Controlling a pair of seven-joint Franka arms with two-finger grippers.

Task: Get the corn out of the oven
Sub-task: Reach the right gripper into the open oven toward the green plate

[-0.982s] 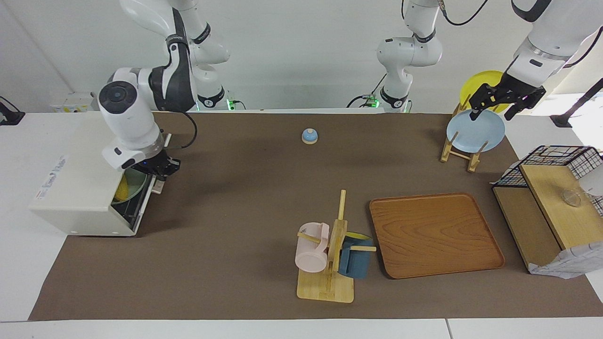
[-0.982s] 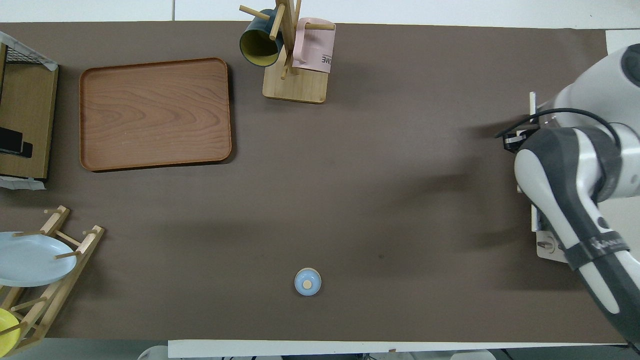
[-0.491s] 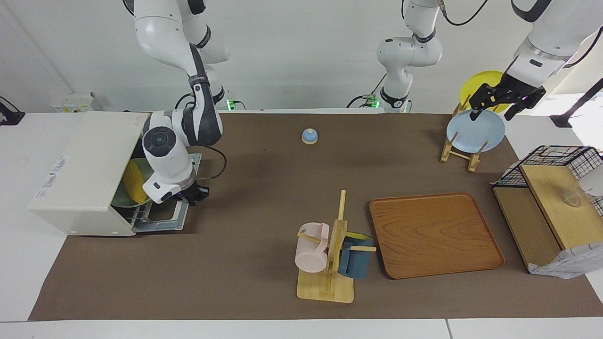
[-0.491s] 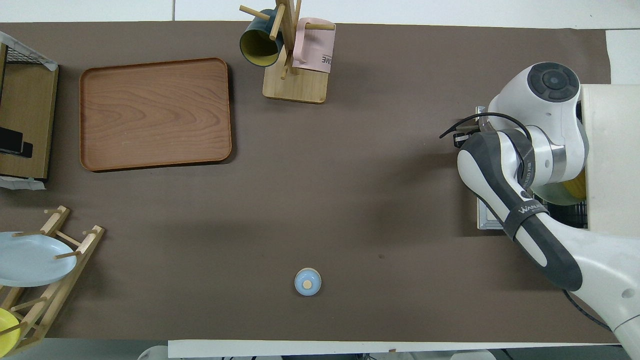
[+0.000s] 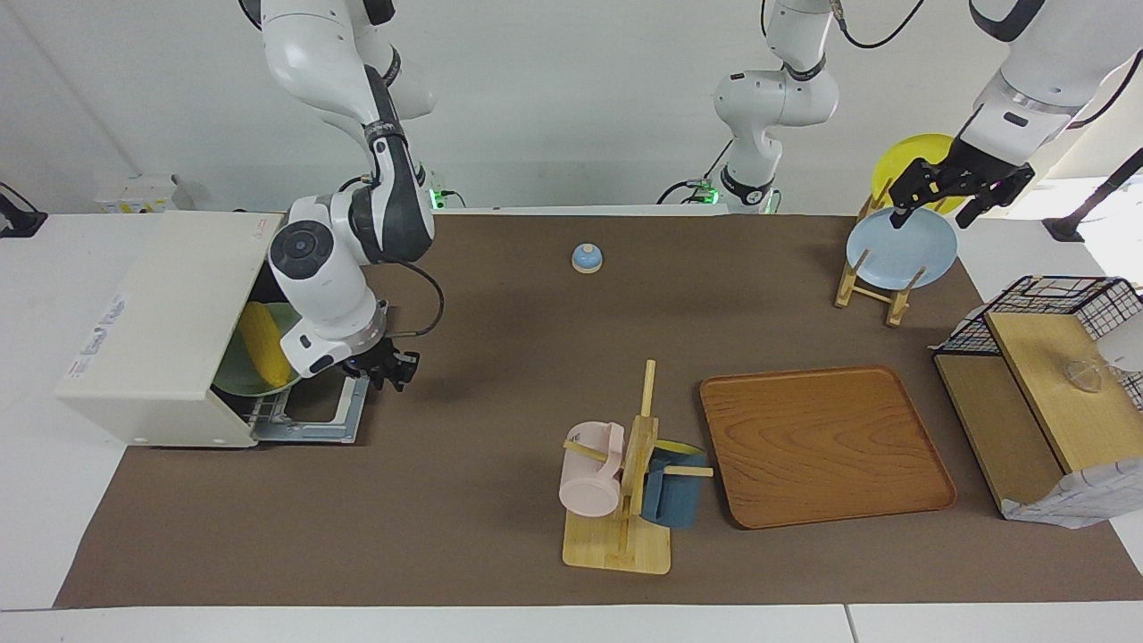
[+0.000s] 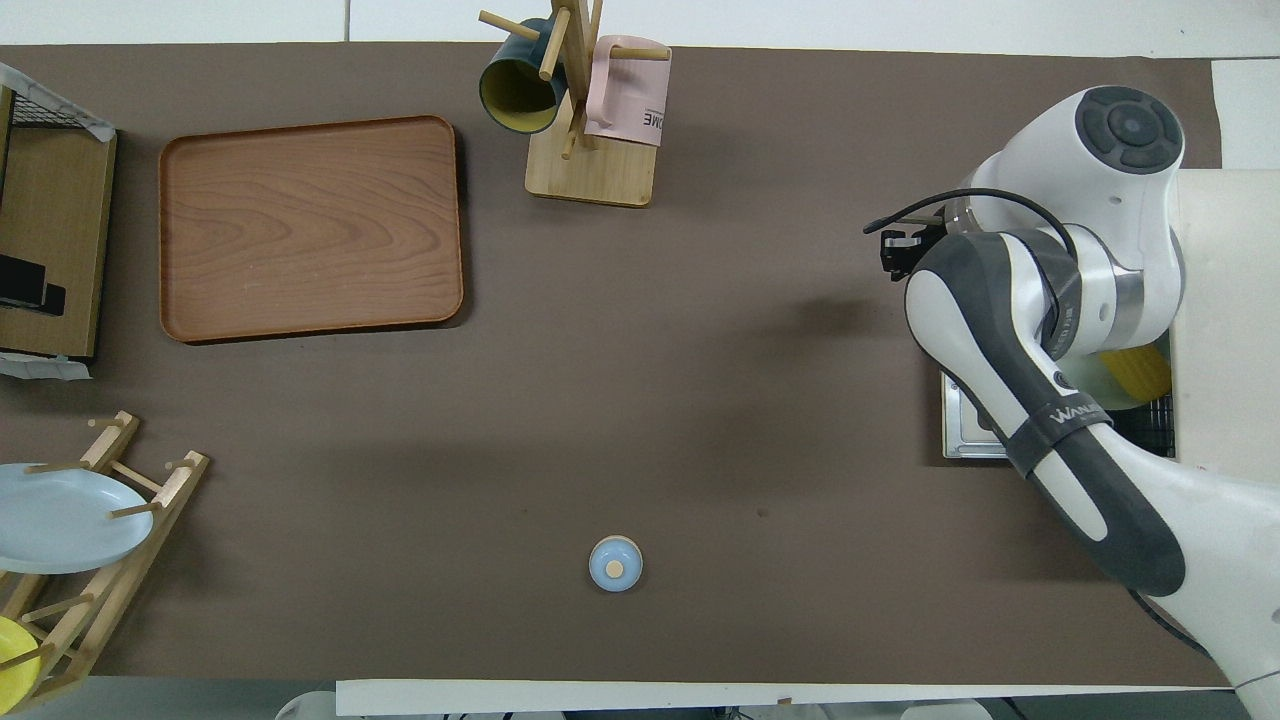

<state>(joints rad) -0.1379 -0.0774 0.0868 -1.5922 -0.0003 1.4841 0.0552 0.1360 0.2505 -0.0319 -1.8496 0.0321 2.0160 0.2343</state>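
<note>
My right pincer (image 5: 390, 371) hangs low over the outer edge of the oven door (image 5: 344, 413), which lies folded down flat on the table (image 5: 500, 348) in front of the oven (image 5: 156, 330). I cannot tell how far apart its fingers stand, and I see nothing held in it.

The corn (image 5: 265, 344) is inside the oven, lying on a pale green plate (image 5: 234, 371) that sits on the metal rack (image 5: 268, 413). The cob lies just inside the oven's open mouth, with the plate's rim reaching out past it over the rack. The corn is near my right pincer but apart from it: the pincer is out over the door's edge, and my wrist and forearm pass between the two. From overhead only a strip of the corn (image 6: 1135, 372) shows beside my right arm, next to the oven's cream-white top (image 6: 1228, 310).

My left pincer (image 5: 951, 192) waits over the plate rack (image 5: 871, 286) at the left arm's end of the table, above the light blue plate (image 5: 900, 250). It holds nothing, and it is fully open.
</note>
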